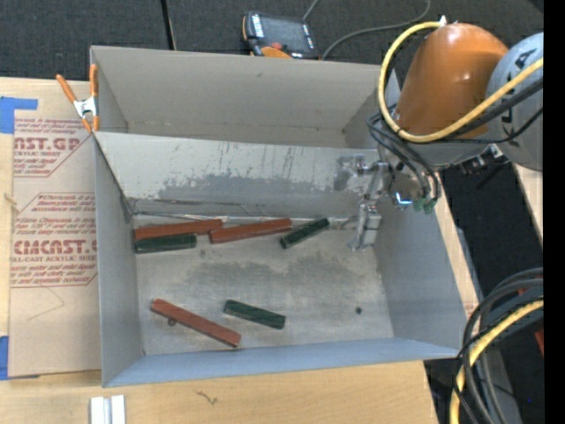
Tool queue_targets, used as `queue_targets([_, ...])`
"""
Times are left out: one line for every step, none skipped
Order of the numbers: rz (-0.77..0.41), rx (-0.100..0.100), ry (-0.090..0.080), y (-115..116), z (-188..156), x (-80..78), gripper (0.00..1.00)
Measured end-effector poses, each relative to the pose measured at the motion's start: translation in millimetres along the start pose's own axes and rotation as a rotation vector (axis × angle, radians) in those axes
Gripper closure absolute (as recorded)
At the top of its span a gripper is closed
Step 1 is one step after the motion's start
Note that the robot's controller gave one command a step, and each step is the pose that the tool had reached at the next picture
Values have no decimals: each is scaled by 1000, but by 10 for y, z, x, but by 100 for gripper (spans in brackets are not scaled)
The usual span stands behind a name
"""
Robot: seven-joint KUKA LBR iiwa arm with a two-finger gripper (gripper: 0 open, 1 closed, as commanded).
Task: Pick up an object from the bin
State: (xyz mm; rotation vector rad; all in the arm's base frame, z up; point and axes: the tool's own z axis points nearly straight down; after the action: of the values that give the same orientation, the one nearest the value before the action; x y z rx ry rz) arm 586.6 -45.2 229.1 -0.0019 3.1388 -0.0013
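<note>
My gripper [365,233] hangs at the right side of the bin, near the back wall, with its metal fingers pointing down and nothing visible between them. Just to its left lies a short dark green stick [305,233], tilted, a little apart from the fingertips. Further left a reddish-brown stick [250,231] lies along the back wall.
Against the back wall at the left lie another reddish-brown stick [177,230] and a dark green stick [165,245]. Near the front lie a long reddish-brown stick [194,322] and a dark green stick [254,314]. The orange wrist cover and cables hang over the bin's right rim.
</note>
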Motion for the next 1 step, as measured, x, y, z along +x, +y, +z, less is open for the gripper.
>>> queue_targets([-123,0,-5,-94,-501,-37,0])
